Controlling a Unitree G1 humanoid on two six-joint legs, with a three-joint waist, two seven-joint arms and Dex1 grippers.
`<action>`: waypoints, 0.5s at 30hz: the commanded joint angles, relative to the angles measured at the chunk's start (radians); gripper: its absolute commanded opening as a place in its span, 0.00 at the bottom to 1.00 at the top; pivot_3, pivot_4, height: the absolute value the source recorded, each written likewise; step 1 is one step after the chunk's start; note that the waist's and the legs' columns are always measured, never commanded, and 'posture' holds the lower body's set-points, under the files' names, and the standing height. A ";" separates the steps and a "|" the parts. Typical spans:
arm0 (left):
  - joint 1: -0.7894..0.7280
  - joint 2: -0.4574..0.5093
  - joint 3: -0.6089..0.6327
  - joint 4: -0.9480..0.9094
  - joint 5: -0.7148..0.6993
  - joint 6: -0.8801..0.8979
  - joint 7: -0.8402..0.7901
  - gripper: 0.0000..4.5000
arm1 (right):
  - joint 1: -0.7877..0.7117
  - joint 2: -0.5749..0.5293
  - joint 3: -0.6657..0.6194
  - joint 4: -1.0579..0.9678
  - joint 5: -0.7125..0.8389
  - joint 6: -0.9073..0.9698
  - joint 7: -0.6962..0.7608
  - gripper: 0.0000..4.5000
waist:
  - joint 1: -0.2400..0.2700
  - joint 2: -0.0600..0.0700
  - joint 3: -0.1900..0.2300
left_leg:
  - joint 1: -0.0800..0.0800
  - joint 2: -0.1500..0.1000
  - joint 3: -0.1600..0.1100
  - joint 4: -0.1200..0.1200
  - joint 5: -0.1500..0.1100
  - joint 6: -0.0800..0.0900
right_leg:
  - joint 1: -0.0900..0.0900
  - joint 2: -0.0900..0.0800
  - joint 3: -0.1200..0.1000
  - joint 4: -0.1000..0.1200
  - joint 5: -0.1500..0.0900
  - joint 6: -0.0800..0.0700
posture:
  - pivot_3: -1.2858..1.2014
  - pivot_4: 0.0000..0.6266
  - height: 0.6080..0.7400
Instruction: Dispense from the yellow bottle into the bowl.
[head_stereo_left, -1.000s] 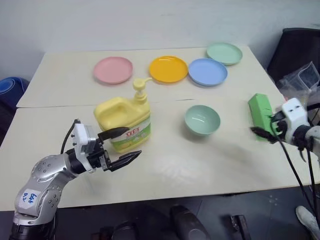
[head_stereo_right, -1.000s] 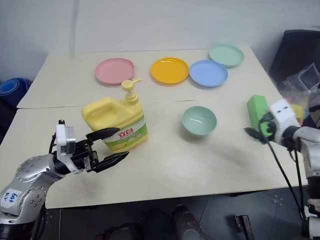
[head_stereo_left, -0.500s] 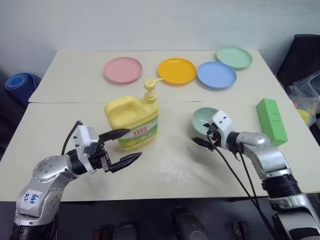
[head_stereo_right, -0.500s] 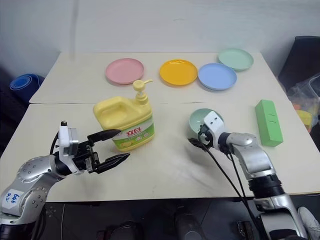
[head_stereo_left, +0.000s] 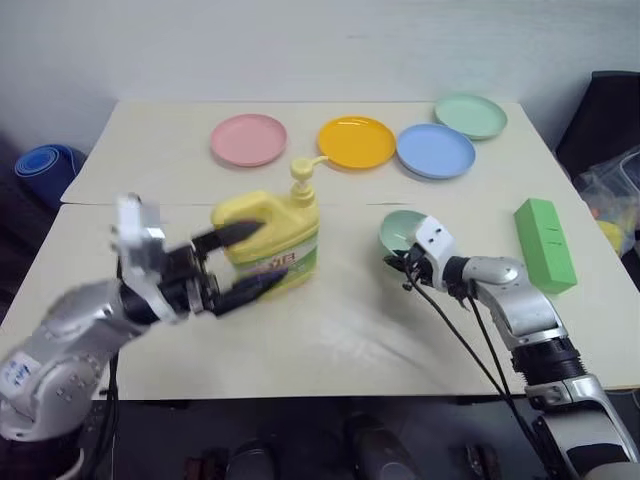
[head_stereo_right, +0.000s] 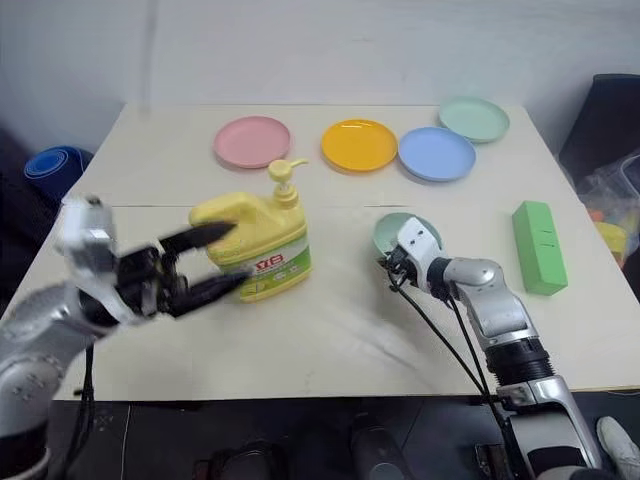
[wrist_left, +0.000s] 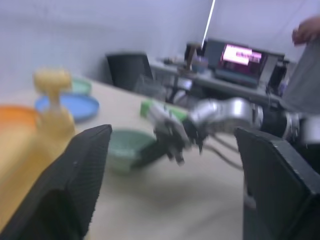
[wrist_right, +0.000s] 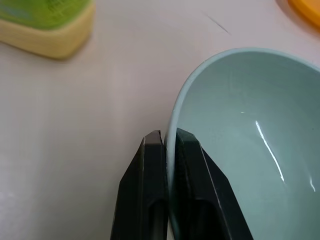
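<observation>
Pinching bowl rim: right gripper clamped, mid-table | left gripper spread wide, empty, beside yellow bottle

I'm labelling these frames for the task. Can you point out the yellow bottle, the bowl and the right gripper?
yellow bottle (head_stereo_right: 262, 232): right eye view, on its body.
bowl (wrist_right: 260, 165): right wrist view, inner wall.
right gripper (wrist_right: 169, 140): right wrist view, fingertips pinching the bowl's rim.
</observation>
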 joint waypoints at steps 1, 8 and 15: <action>-0.182 0.016 -0.009 0.083 -0.009 0.026 0.102 0.61 | -0.069 -0.055 -0.015 -0.151 0.050 0.050 0.088 0.00 | 0.000 0.000 0.000 | 0.000 -0.001 0.000 0.000 0.000 0.000 | 0.000 0.000 0.000 0.001 0.000 0.000 | 0.52 0.24 1.00; -0.414 0.007 -0.202 0.295 0.280 -0.006 0.075 0.13 | -0.286 -0.105 0.036 -0.246 0.036 0.179 0.157 0.00 | -0.014 0.000 0.000 | 0.000 0.000 -0.002 0.001 0.000 0.000 | -0.001 0.000 -0.004 0.001 0.000 0.000 | 0.52 0.24 1.00; -0.486 -0.045 -0.298 0.384 0.382 0.023 -0.007 0.01 | -0.462 -0.066 0.107 -0.162 0.011 0.197 0.191 0.00 | -0.030 0.000 0.000 | -0.003 0.000 -0.002 0.001 0.000 0.000 | -0.007 0.000 -0.004 0.005 0.000 0.000 | 0.52 0.24 1.00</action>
